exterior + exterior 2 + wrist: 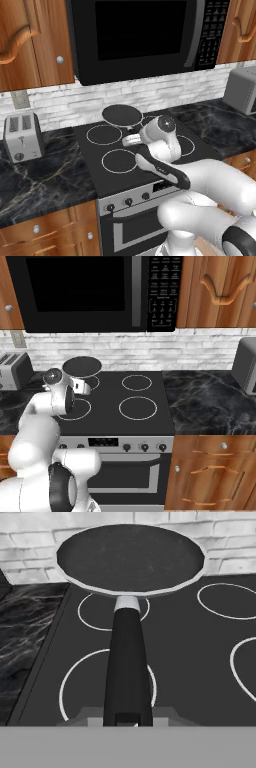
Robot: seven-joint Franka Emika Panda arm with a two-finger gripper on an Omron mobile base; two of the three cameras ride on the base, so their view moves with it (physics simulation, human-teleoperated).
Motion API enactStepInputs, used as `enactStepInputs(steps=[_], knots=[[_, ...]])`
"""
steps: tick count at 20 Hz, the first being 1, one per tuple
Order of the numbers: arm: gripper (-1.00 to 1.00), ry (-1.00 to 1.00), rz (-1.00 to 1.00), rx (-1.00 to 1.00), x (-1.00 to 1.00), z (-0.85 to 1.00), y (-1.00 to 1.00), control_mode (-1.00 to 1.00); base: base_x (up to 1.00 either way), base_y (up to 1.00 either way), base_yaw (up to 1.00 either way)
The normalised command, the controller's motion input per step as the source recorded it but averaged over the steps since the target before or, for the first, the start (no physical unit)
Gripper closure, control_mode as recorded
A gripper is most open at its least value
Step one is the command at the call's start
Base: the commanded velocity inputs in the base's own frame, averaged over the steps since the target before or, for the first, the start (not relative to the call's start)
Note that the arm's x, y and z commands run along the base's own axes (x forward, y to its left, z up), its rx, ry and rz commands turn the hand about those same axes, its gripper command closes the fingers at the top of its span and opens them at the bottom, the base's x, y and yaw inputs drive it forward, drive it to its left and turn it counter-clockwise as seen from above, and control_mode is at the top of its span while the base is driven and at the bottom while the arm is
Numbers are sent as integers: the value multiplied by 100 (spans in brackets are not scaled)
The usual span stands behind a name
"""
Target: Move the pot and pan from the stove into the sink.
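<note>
Gripper (128, 719): closed on the black stick handle of the pan (130, 558), fingertips at the handle's near end. Pan: flat, black, thin pale rim; held raised above the stove (150, 172), its dish over the rear left burner (104, 134) and close to the white brick wall (75, 102), handle running back toward the hand. In the left base view the pan (122, 115) shows as a dark disc just ahead of the arm's wrist; in the right base view the pan (82, 367) sits at the stove's (150, 423) back left corner, level or nearly so. Stove: black glass top, four white burner rings, steel front panel with black knobs (144, 447), oven door beneath. Microwave (90, 291): black, mounted over the stove. Counter (40, 170): black marble, either side of the stove. Toaster (21, 136): silver, two slots, on the counter left of the stove, well apart from the pan. Second grey appliance (247, 371) on the counter at the far right, partly cut off by the frame edge. Cabinets (220, 291): brown wood, above and below the counter.
</note>
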Motion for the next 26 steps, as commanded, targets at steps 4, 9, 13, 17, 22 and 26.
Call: enactStepInputs(steps=[4, 9, 13, 17, 22, 26], knots=[[100, 10, -4, 0, -71, 50, -30, -100, 0, 0, 0], [100, 16, -6, 0, -71, 39, -32, -100, 0, 0, 0], [100, 15, -4, -1, -74, 25, -30, -100, 0, 0, 0], [100, 9, 0, -1, -85, 18, -34, -100, 0, 0, 0], [100, 0, 4, -1, -90, 13, -25, -100, 0, 0, 0], [100, -8, 12, -1, -95, 2, -19, -100, 0, 0, 0]])
